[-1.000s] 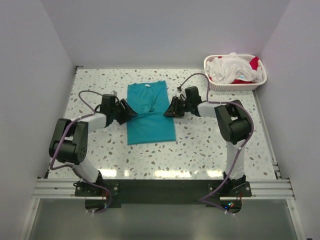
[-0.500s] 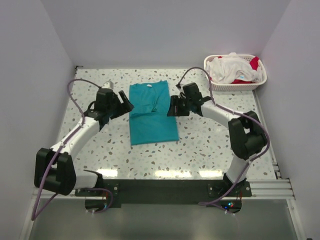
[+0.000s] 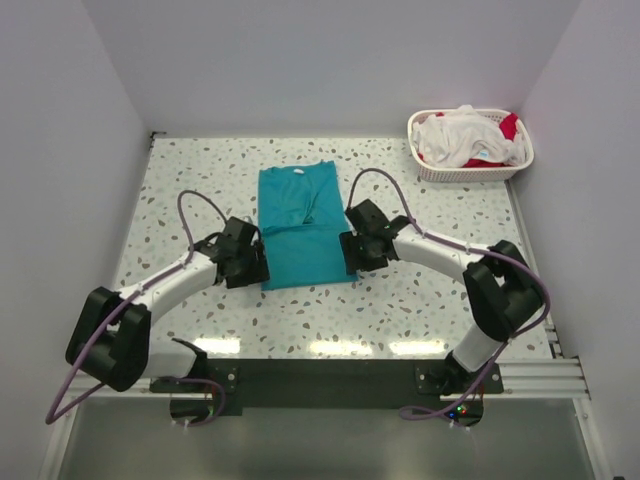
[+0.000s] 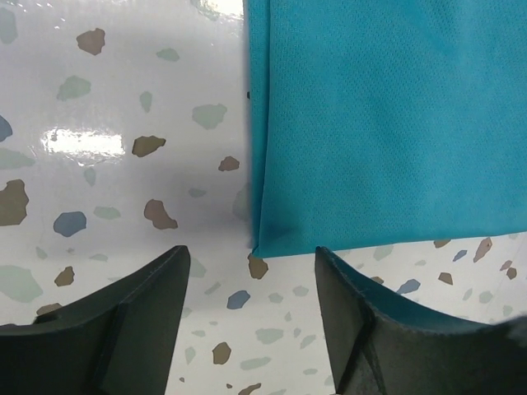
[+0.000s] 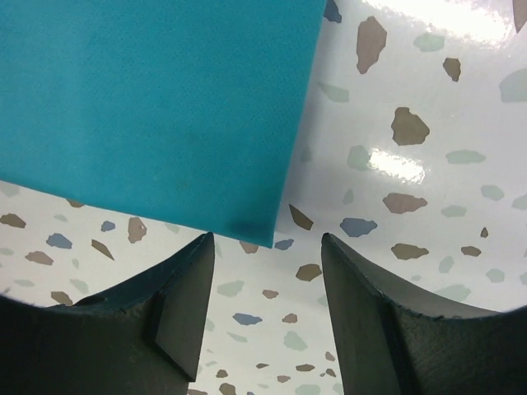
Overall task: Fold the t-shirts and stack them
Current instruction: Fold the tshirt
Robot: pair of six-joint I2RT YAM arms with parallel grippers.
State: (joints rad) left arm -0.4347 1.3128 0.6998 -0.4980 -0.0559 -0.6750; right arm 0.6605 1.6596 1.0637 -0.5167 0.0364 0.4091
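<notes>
Teal tee (image 3: 300, 225), fine mesh knit, lies flat as a long rectangle mid-counter (image 3: 400, 300), round neck toward the far edge; left hand (image 4: 249, 255) released, its dark fingers either side of the tee's near-left corner; right hand (image 5: 268, 240) released at the near-right corner; white and red tees (image 3: 460, 135) lie crumpled in a lattice basket (image 3: 425, 172) at the far-right corner.
</notes>
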